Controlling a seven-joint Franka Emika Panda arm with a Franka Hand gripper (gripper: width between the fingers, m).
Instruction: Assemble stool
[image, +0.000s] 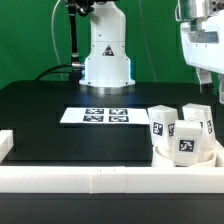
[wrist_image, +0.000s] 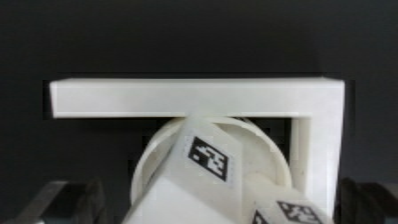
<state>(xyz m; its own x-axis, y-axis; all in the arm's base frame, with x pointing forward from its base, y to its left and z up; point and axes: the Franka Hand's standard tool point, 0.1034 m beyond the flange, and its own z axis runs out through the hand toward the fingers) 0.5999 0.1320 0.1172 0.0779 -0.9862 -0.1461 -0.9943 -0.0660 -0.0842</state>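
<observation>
Arm descends from the exterior view's upper right, wrist vertical. The gripper (image: 205, 82) hangs above the stool parts, jaws spread wide and holding nothing. Three tagged legs (image: 187, 140) crowd together with the round seat (image: 180, 159) in the border rails' (image: 100, 178) corner.

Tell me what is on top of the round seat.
Three white tagged legs stand close together on the seat, covering most of its top face. Their bases hide the seat's holes, so whether any leg is fixed in a hole cannot be seen.
</observation>
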